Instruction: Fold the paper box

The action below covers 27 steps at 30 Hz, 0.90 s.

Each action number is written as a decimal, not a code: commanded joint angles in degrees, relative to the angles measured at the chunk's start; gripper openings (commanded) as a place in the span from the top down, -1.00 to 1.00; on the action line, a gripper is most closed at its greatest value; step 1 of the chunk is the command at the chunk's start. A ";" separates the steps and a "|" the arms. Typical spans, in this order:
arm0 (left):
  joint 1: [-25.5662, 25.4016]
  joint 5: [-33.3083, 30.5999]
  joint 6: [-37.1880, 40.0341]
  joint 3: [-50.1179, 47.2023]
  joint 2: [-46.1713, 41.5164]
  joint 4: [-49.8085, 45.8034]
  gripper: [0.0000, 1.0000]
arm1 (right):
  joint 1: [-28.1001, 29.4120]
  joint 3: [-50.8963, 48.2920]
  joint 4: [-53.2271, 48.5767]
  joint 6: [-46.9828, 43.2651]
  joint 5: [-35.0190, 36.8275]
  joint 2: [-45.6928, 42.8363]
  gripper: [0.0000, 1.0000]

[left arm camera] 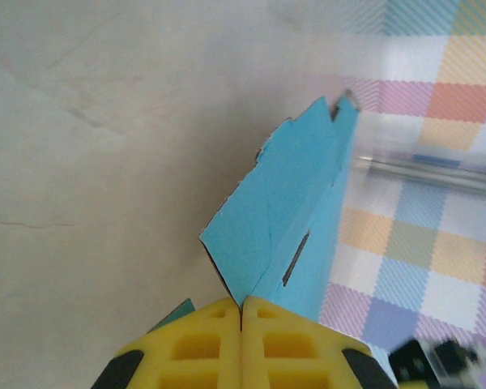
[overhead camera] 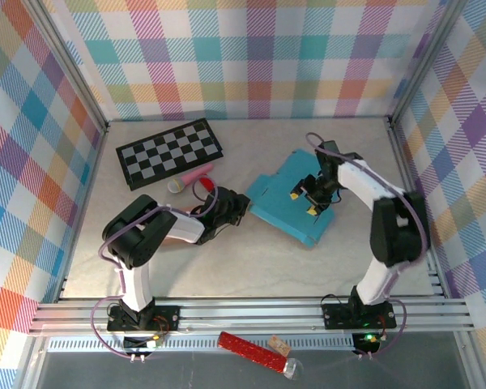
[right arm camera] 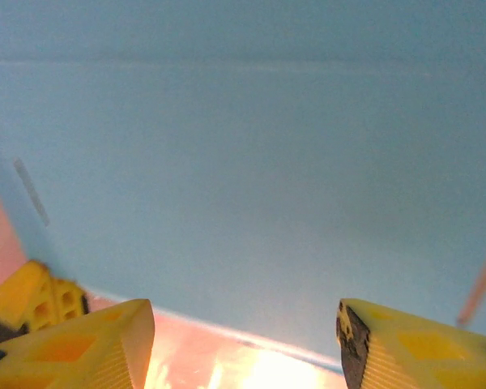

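Note:
The blue paper box (overhead camera: 285,203) lies partly flat in the middle of the table, right of centre. My left gripper (overhead camera: 241,206) is at its left edge. In the left wrist view that gripper (left arm camera: 241,312) has its yellow fingers shut on the corner of a raised blue flap (left arm camera: 287,211) that has a narrow slot in it. My right gripper (overhead camera: 305,201) stands over the box's right half, pointing down at it. Its yellow fingers (right arm camera: 105,344) are wide apart in the right wrist view, close above a blue panel (right arm camera: 243,154), with nothing between them.
A black and white checkerboard (overhead camera: 170,152) lies at the back left. A pink object (overhead camera: 191,176) and a small red one (overhead camera: 204,188) lie between it and my left arm. Plaid walls close in three sides. A red tube (overhead camera: 251,350) lies below the front rail.

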 commanded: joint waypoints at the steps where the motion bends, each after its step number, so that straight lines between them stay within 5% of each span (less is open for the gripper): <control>1: -0.69 -4.69 -3.86 1.12 -3.62 1.51 1.00 | 1.88 -6.43 4.03 13.76 -0.16 -12.07 -0.25; 3: -1.02 -6.60 -6.06 1.47 -4.57 1.33 1.00 | 4.99 -13.36 10.93 23.96 1.18 -19.60 -0.27; 8: -2.16 -11.04 -11.47 3.26 -7.29 -0.73 1.00 | 18.28 -24.67 24.96 44.12 18.17 -33.04 -0.32; 19: -5.30 -16.68 -19.73 5.27 -10.95 -5.33 1.00 | 22.89 -30.95 45.60 46.48 33.16 -28.96 -0.49; 27: -6.22 -17.00 -21.45 5.55 -11.09 -4.62 1.00 | 22.85 -30.91 52.32 48.14 34.25 -22.73 -0.44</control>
